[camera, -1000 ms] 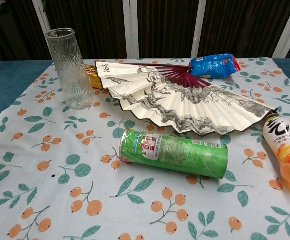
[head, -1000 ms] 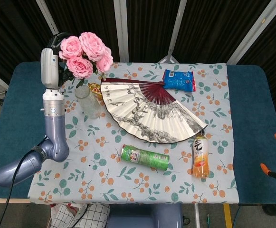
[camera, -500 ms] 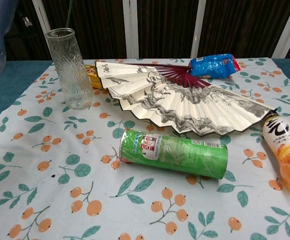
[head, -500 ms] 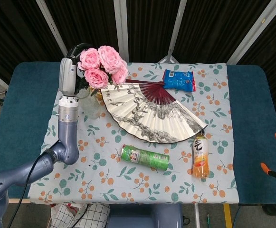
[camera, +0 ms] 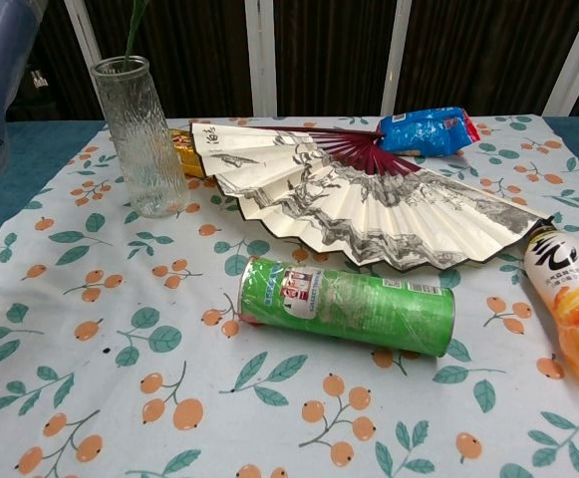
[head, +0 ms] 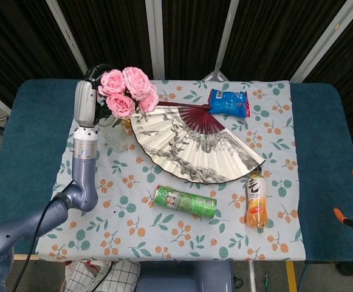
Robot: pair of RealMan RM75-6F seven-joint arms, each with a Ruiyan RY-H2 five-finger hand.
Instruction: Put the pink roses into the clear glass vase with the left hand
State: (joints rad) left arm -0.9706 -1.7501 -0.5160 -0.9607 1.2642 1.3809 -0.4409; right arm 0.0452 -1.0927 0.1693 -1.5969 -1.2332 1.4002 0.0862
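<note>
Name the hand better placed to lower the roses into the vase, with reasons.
Left. The left hand already holds the pink roses directly above the clear glass vase, green stem at its mouth. The right hand is empty, far off at the right edge.

A table [head: 322, 158] topped in dark teal fills most of the head view, and a white cloth [head: 164, 234] printed with orange fruit and green leaves lies over its middle, leaving teal bare at both sides. Behind the table hangs a dark pleated curtain [head: 261, 36], crossed by pale metal poles [head: 155, 36], some upright and some slanted. Below the near table edge, a strip of grey floor [head: 273, 277] shows. The light is even and soft.
</note>
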